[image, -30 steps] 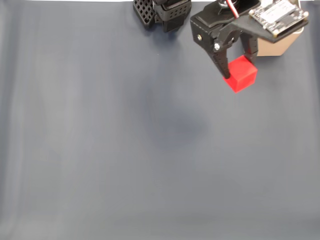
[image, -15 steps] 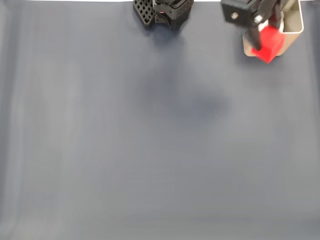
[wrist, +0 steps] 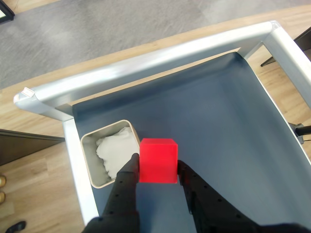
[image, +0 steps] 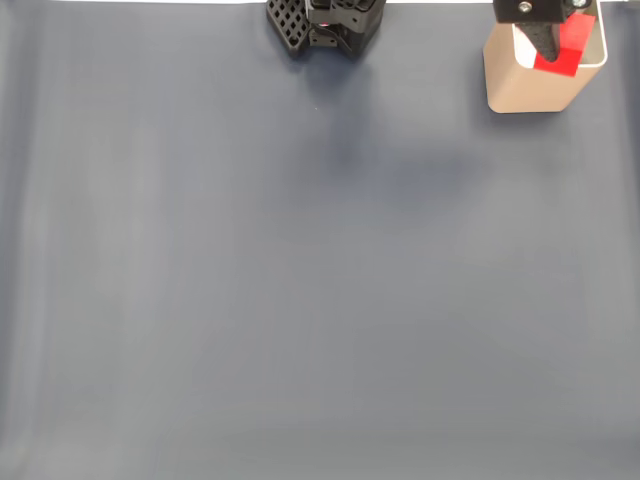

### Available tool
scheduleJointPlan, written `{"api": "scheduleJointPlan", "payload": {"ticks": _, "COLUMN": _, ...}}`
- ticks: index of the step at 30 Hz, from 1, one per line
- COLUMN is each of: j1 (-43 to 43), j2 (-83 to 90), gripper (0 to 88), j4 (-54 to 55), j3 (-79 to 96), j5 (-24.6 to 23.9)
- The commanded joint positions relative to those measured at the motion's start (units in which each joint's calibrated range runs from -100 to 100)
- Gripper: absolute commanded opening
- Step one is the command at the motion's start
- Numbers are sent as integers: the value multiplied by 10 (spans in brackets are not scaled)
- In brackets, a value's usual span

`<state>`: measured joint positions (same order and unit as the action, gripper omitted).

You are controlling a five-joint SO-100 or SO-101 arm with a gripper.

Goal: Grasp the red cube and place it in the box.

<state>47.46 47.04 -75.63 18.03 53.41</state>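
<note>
**Operator:** Wrist view first. What have you got?

**Arm:** My gripper (wrist: 158,170) is closed on the red cube (wrist: 158,160), one finger (wrist: 127,177) on each side face, and the cube sits square between them. It is held in the air. The box (wrist: 88,162) lies just to the cube's left in this view, with something white and crumpled inside. From here the cube looks beside the opening, level with its near right corner, not plainly over it.

**Operator:** And the fixed view?

**Arm:** There the cube (image: 560,52) overlaps the box's (image: 525,90) top rim at the upper right of the picture, with my gripper (image: 552,45) above it against the top edge. The two views don't quite agree on how centred I am, so I can't call it settled.

**Operator:** How do you finish well?

**Arm:** I judge I should bring the cube further over the middle of the opening before letting go, since the walls are thin and a cube dropped on the rim could tip outside. Then lower a little and open wide enough that neither finger drags it. The white stuffing should cushion the landing.

**Operator:** What has changed?

**Arm:** A second ago, in the fixed view, I held the cube over the dark mat (image: 300,280), below and left of the box. Half a second ago it was at the box's front wall. Now it is up at the rim, and my grip on it has not altered.
</note>
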Motion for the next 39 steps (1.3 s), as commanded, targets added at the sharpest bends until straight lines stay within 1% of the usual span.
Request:
{"api": "scheduleJointPlan", "payload": {"ticks": 1, "j1": 28, "j2": -3, "gripper": 2, "j4": 1, "j3": -6, "j5": 5}}
{"api": "scheduleJointPlan", "payload": {"ticks": 17, "j1": 104, "j2": -38, "gripper": 2, "j4": 16, "j3": -6, "j5": 10}}
{"api": "scheduleJointPlan", "payload": {"ticks": 31, "j1": 135, "j2": -59, "gripper": 2, "j4": 32, "j3": -3, "j5": 18}}
{"api": "scheduleJointPlan", "payload": {"ticks": 39, "j1": 134, "j2": -56, "gripper": 6, "j4": 32, "j3": 6, "j5": 21}}
